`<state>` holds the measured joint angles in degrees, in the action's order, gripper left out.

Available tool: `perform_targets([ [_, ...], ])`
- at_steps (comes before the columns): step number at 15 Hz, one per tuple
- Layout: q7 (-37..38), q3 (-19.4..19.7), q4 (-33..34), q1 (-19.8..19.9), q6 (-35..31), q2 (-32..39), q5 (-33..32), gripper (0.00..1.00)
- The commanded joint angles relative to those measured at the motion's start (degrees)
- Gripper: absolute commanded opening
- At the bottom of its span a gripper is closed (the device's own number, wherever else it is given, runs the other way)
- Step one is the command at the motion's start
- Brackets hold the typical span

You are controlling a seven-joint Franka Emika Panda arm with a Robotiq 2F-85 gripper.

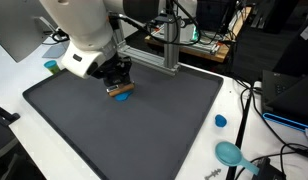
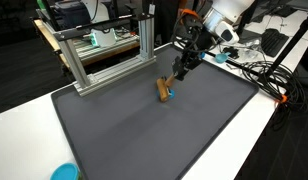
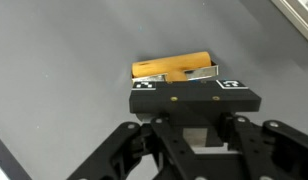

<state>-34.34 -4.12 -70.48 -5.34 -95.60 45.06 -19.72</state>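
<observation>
one grey mat [image 1: 144, 130], white table [image 2: 276, 115], metal frame [image 2: 112, 72], gripper [image 3: 177, 76] clasping wooden roller [image 3: 179, 63]

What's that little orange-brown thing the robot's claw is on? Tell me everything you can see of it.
The roller is small, oblong and orange-brown, with a smooth, wood-like surface. In an exterior view a blue patch shows at its lower edge. The gripper is shut on it, with the roller's pale metal bracket at each end, as the wrist view shows. It sits low over the dark grey mat, near the mat's far side. I cannot tell whether it touches the mat.
</observation>
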Motion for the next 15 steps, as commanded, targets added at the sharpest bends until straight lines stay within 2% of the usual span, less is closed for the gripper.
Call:
perform_targets([
  [1,1.3,0.1,0.7,1.0,0.9,4.7,1.7,0.22],
  [10,7.3,1.3,4.5,2.0,8.5,6.9,2.7,0.22],
  [15,9.3,-0.2,-5.0,6.7,5.0,-8.6,9.8,0.22],
])
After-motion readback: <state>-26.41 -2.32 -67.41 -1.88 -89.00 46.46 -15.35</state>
